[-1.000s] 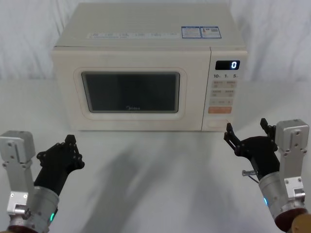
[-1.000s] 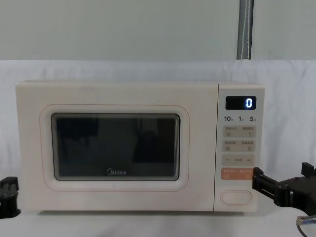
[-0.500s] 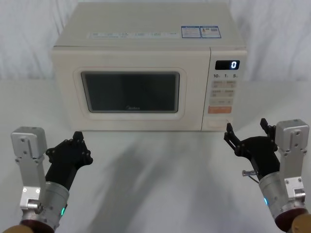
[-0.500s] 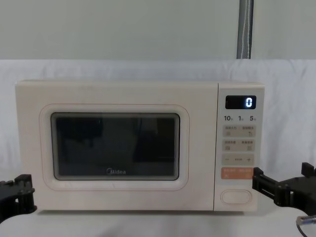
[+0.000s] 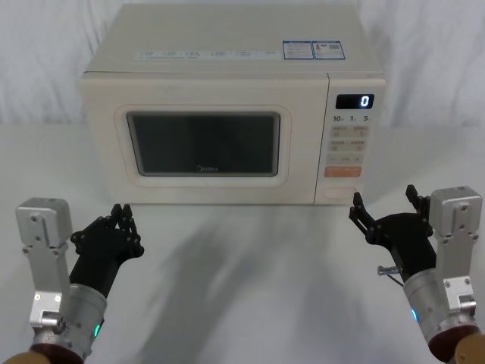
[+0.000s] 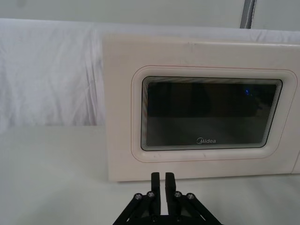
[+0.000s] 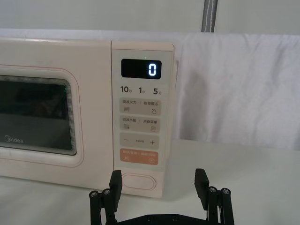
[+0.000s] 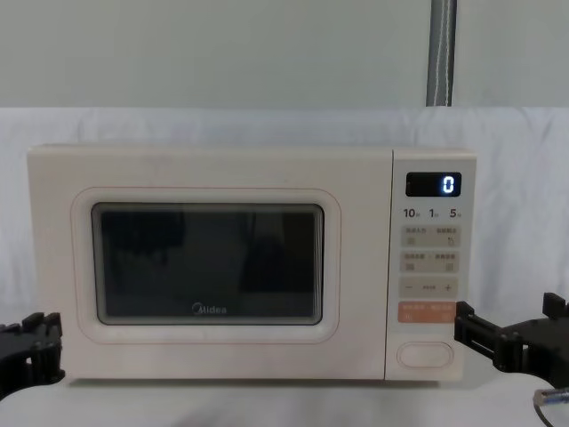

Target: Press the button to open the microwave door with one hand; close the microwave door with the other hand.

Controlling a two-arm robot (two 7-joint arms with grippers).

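Note:
The cream microwave stands at the back of the table with the microwave door [image 5: 106,152] [image 8: 209,262] [image 6: 206,117] flush and closed. The button [image 5: 342,194] [image 7: 139,181] [image 8: 425,354] is the oval key at the bottom of the control panel. My right gripper [image 5: 384,199] [image 7: 158,180] [image 8: 508,316] hovers open just in front of that panel, at button height and apart from it. My left gripper [image 5: 117,224] [image 6: 161,180] [image 8: 36,325] is almost shut with nothing in it, low before the door's lower left corner and a short way off it.
The control panel [image 8: 431,258] carries a black display reading 0 and small keys above the button. A white cloth [image 5: 242,288] covers the table, with bare room between both arms. A white drape [image 8: 516,178] hangs behind.
My left gripper has moved right and forward toward the door's lower left corner, and its fingers have parted very slightly. The right arm and the door have not moved.

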